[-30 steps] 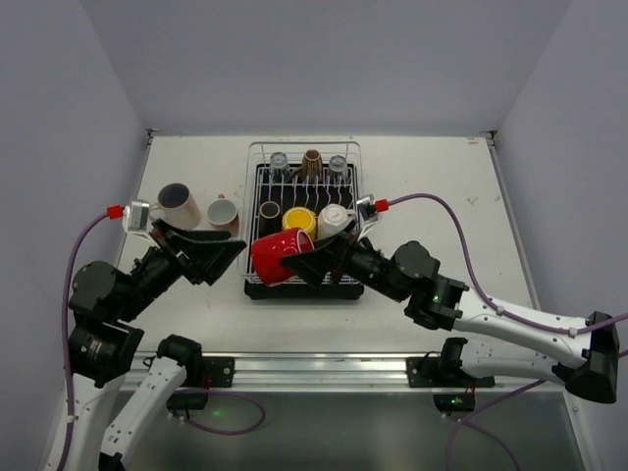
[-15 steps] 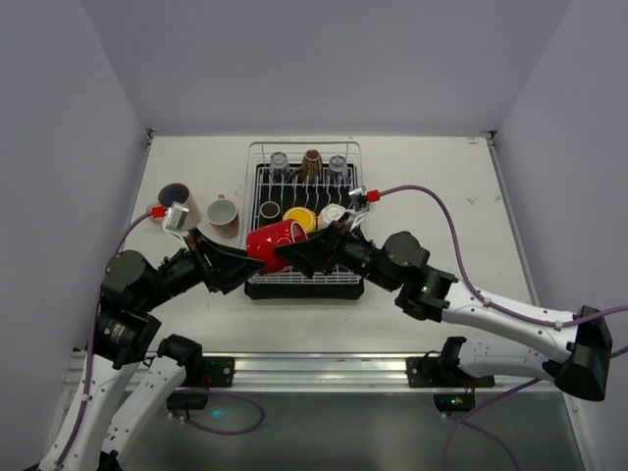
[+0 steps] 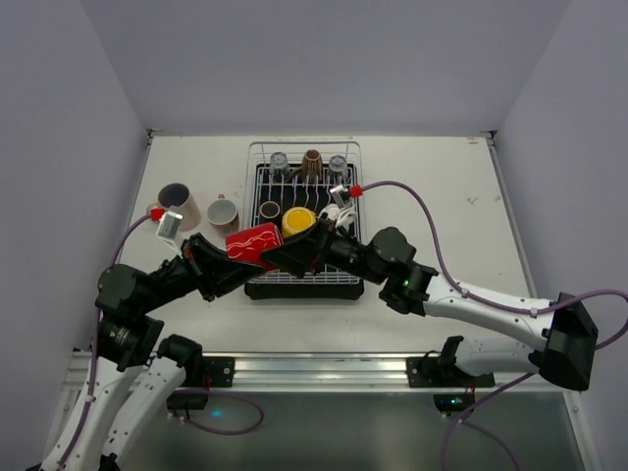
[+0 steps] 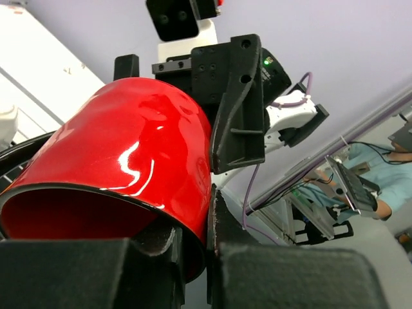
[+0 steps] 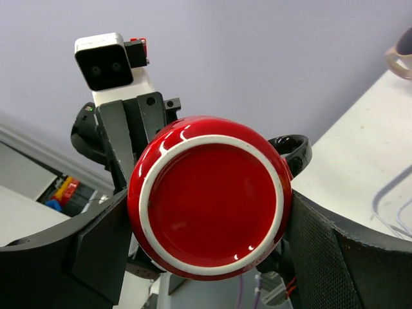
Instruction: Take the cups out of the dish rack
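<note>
Left wrist: left hand [image 4: 192,254] seemingly pinches rim of red cup [image 4: 129,161].

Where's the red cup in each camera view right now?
Top external: red cup centre-left, over the dish rack's front-left corner.
Left wrist: fills the left half, open rim nearest.
Right wrist: dead centre, base facing the camera.
Shared landmark: the right claw around its base end.

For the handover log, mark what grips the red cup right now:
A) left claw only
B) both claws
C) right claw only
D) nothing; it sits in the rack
B: the left claw pinches the rim of the red cup, while the right claw clamps its body from the base end.
</note>
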`<state>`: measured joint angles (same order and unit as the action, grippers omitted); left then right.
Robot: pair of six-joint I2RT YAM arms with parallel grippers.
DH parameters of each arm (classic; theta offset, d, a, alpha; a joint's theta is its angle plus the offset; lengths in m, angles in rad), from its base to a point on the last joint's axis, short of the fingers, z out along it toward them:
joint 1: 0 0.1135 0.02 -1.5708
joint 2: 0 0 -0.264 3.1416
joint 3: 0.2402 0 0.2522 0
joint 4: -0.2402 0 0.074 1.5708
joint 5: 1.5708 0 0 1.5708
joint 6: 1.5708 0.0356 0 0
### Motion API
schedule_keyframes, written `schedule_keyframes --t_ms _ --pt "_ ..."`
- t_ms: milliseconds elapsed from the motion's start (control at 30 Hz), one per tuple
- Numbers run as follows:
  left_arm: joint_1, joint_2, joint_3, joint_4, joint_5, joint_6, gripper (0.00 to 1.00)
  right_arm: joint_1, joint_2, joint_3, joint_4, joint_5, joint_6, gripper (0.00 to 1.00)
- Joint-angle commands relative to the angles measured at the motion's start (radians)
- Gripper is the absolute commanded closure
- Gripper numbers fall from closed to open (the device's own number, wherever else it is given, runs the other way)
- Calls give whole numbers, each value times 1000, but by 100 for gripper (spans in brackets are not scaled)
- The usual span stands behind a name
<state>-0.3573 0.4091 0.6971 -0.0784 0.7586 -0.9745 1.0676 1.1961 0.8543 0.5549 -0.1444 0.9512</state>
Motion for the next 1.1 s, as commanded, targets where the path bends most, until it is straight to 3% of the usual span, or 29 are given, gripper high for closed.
schedule_keyframes --t_ms 0,33,100,133,300,433,567,633,700,867,1067 --pt "-2 0 5 -46 -8 33 100 -9 2 19 132 25 24 54" --pt "-2 -3 8 -43 -16 37 100 -14 6 6 135 13 29 27" --pt "0 -13 4 -9 -22 39 100 -40 11 -1 137 -9 59 6" --pt "-2 -18 -1 5 -21 40 100 -53 10 -21 148 -20 76 1" --pt "-2 -35 -10 45 -2 65 100 -196 10 -112 371 -196 231 1" --pt "0 -39 11 -1 -40 126 100 -238 -16 -126 382 -251 235 1" --pt "0 49 162 -362 -287 368 100 -248 -65 -153 346 -218 201 1" --pt "0 127 264 -519 -476 463 100 -248 -108 -143 200 -167 160 1" --pt "0 177 324 -585 -632 514 100 -248 -153 -107 -27 -126 65 1" --pt "0 313 361 -699 -922 589 100 -248 -230 -21 -395 35 -139 1" --pt "1 470 355 -705 -1091 619 100 -248 -279 15 -582 127 -267 1"
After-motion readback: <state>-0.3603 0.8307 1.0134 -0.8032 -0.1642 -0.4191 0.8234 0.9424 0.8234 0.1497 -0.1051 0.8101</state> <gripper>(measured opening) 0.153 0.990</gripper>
